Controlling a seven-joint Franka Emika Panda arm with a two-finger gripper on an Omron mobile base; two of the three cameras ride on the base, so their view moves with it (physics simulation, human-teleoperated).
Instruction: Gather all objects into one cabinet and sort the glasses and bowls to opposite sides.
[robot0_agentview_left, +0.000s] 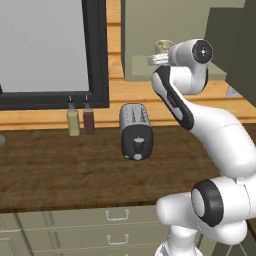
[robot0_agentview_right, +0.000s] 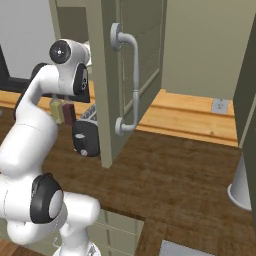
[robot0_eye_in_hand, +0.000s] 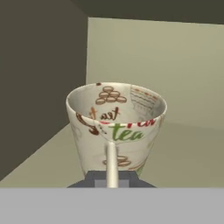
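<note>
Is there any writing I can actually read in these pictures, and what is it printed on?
"tea" in green letters, on the outside wall of the cream mug seen in the hand view.
Dark brown script above it on the same mug: looks like part of a word, too broken to read.
A red word beside the green one: cut off by the rim, unreadable.
Toaster and bottles: no readable text.
</note>
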